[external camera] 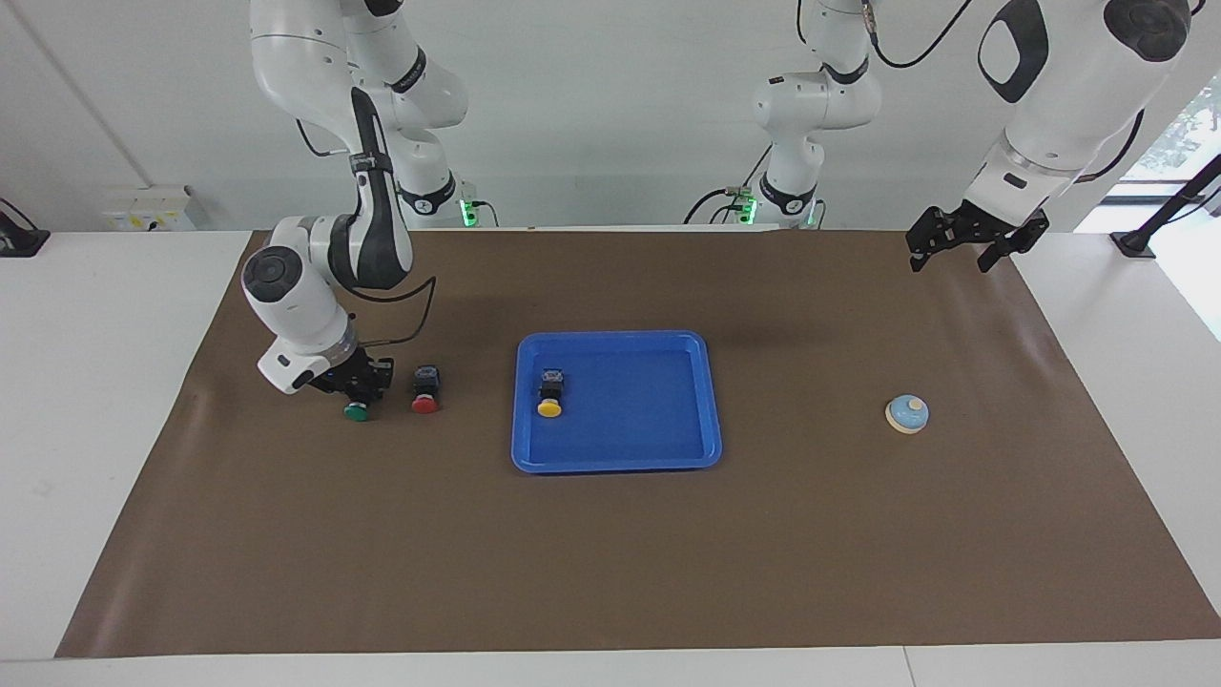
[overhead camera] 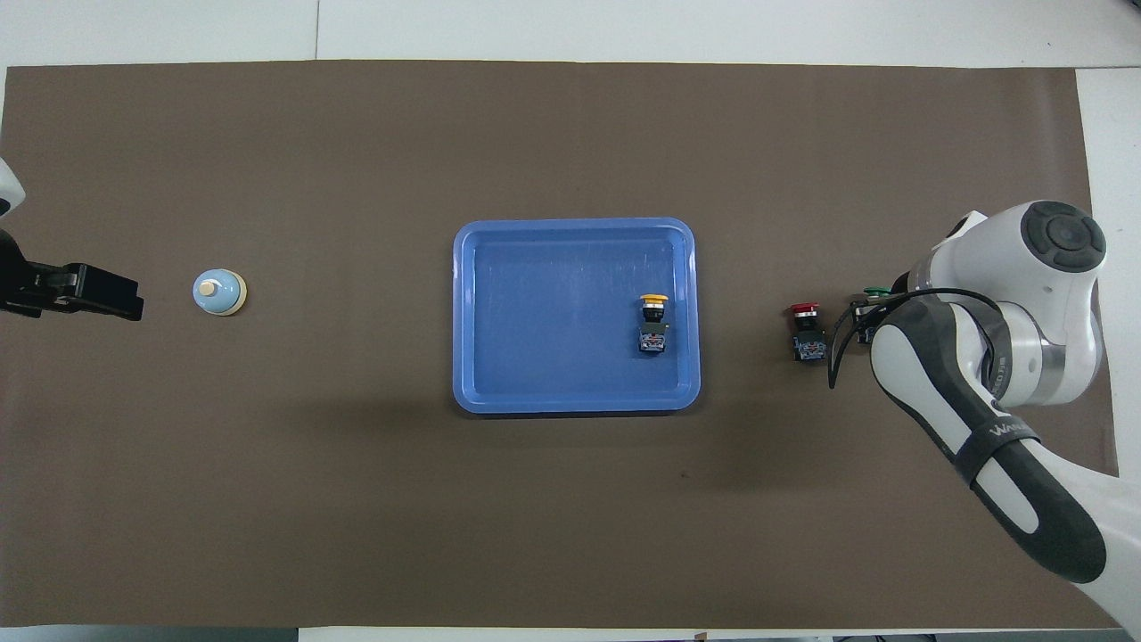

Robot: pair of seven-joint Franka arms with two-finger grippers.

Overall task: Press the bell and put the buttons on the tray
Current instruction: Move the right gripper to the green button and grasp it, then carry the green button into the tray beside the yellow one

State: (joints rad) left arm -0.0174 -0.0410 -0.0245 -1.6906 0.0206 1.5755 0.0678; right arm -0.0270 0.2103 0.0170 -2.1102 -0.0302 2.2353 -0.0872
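Brown paper mat [external camera: 620,553] covers your table. Facing view: your blue tray [external camera: 668,453] lies mid-mat, with the yellow button [external camera: 549,393] in it on its side, near the rim toward the right arm's end. Red button [external camera: 425,389] lies on the mat beside the tray, toward the right arm's end; green button [external camera: 358,408] lies just beside it, with your right gripper [external camera: 361,384] down on its black body, and you cannot tell whether the fingers are clamped. Bell [external camera: 907,414] sits toward the left arm's end, well apart from the tray. Left gripper [external camera: 973,239] waits raised, fingers spread and holding nothing.

Overhead view: tray [overhead camera: 575,401], yellow button [overhead camera: 654,321], red button [overhead camera: 807,330], bell [overhead camera: 219,292]. Only the green cap [overhead camera: 875,291] and part of its black body show past the right arm. Left gripper [overhead camera: 89,292] is beside the bell.
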